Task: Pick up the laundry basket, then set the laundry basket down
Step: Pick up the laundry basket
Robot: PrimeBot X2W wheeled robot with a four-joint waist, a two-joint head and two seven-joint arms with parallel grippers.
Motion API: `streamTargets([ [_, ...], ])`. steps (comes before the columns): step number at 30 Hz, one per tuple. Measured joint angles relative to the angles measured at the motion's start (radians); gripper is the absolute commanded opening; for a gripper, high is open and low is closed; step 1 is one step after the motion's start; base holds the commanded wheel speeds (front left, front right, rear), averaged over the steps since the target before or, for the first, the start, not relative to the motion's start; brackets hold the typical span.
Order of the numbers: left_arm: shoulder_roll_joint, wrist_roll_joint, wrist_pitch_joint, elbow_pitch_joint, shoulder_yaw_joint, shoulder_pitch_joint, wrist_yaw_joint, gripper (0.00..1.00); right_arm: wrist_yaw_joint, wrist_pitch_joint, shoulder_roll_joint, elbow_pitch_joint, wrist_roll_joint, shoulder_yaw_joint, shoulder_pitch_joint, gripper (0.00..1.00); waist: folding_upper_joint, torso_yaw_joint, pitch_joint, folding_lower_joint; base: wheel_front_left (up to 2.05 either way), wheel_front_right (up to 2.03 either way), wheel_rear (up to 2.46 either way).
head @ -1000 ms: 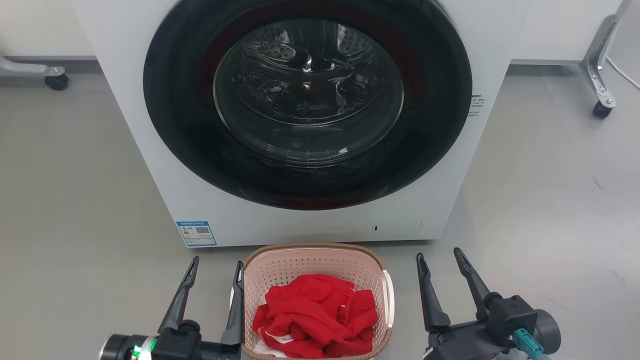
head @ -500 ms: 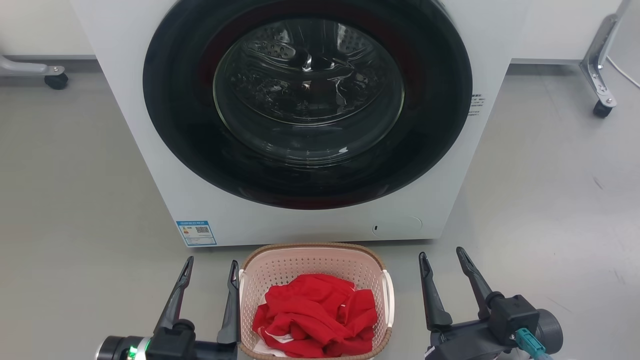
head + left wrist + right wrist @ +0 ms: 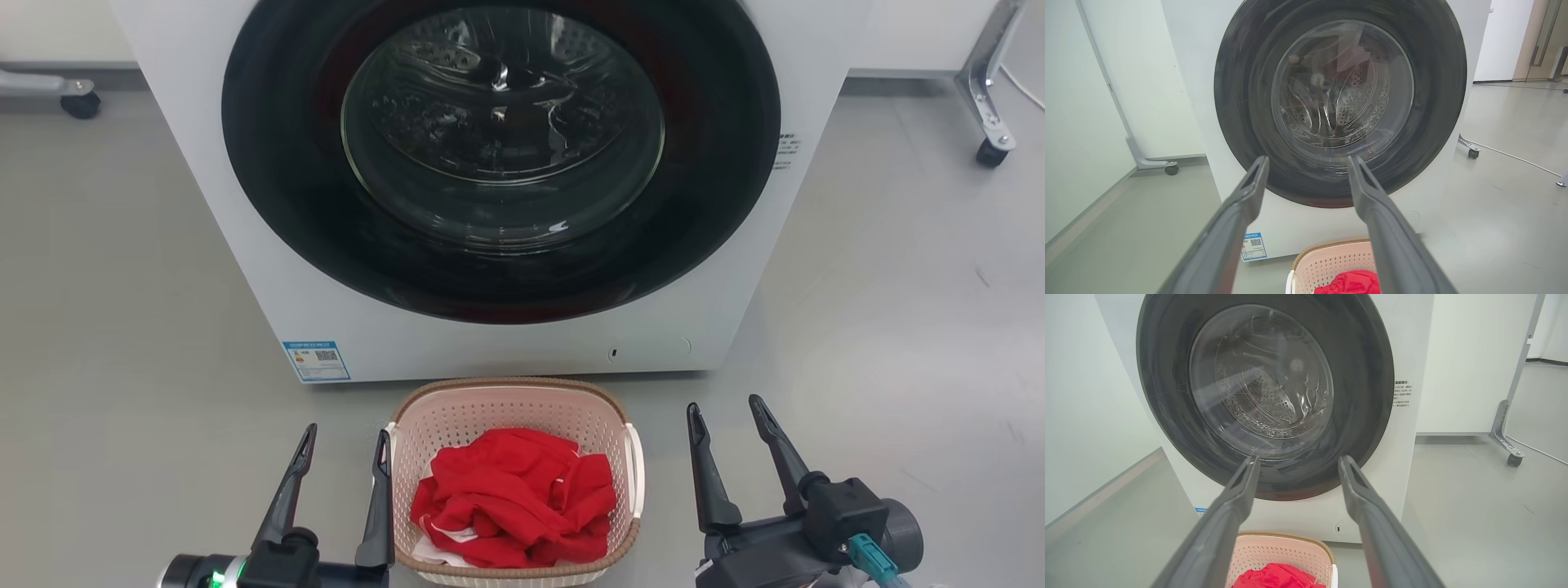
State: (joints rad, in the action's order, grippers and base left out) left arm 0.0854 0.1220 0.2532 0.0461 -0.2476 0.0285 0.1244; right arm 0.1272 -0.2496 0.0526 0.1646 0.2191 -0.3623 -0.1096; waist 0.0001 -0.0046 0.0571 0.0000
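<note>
Grey floor (image 3: 122,327) before the washing machine (image 3: 506,355) bears the laundry basket (image 3: 506,412), and the left gripper (image 3: 345,433) and right gripper (image 3: 724,404) flank it, both spread open and empty, so the pickup seems only approached; next each must close on a white handle (image 3: 635,469).

Pink perforated laundry basket (image 3: 506,412) w/ brown rim (image 3: 506,381), red cloth (image 3: 510,498), white washer (image 3: 490,351).
</note>
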Motion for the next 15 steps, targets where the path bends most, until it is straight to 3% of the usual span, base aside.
streamTargets([
  [7,0.0,0.0,0.0,-0.016,0.008,-0.023,0.0,1.0,0.0,-0.003,0.0,-0.023,-0.004,0.017,-0.009,1.0,0.0,0.0,0.054,0.0,0.0,0.0,0.0],
  [15,0.0,0.006,0.001,0.003,0.012,-0.152,-0.029,1.0,-0.006,-0.004,0.0,-0.013,0.0,0.065,-0.128,1.0,0.0,0.001,0.162,0.0001,0.0,0.0,0.0],
])
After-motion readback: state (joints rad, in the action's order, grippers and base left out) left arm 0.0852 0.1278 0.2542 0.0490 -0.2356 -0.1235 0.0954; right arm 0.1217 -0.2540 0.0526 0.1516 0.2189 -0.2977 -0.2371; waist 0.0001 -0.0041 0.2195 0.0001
